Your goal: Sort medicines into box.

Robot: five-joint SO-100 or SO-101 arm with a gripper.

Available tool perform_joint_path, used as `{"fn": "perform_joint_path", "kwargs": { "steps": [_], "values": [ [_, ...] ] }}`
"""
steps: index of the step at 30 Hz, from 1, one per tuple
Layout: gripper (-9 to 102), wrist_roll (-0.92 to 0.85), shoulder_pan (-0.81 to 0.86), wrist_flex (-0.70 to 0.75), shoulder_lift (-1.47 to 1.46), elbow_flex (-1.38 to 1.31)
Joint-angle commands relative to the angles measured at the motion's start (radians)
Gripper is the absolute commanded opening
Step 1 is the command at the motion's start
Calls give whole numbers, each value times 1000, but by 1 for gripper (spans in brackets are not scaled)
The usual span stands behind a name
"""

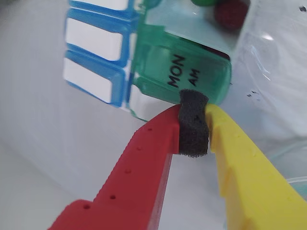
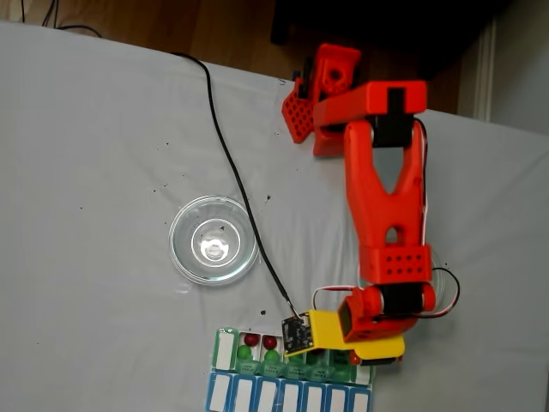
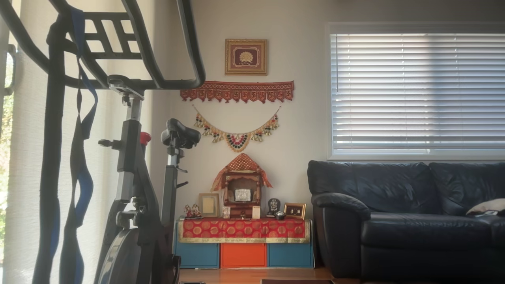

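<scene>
wrist: close behind fingers (image 1: pixel 194 125), facing box (image 1: pixel 192 72) | fixed: high above table (image 2: pixel 103 154), sharing box | other: living room

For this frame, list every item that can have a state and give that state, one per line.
Gripper: jaws nearly shut, black foam pad between the tips, touching the MON AM lid.
MON AM lid: shut.
Green-lidded pill box: some compartments open, red and green balls inside.
Red ball: resting in an open compartment.
Blue-lidded pill box: lids closed.
Glass dish: upright, holding no balls.
</scene>
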Motion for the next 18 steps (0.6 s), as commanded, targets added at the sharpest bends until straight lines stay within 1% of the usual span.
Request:
{"fn": "perform_joint_path", "kwargs": {
  "steps": [1, 3, 9, 13, 18],
  "values": [
    [1, 17, -2, 35, -8, -114],
    [1, 32, 5, 69, -37, -146],
    [1, 35, 12, 77, -44, -172],
    [1, 38, 34, 114, -58, -250],
    [1, 26, 61, 120, -69, -316]
  ]
}}
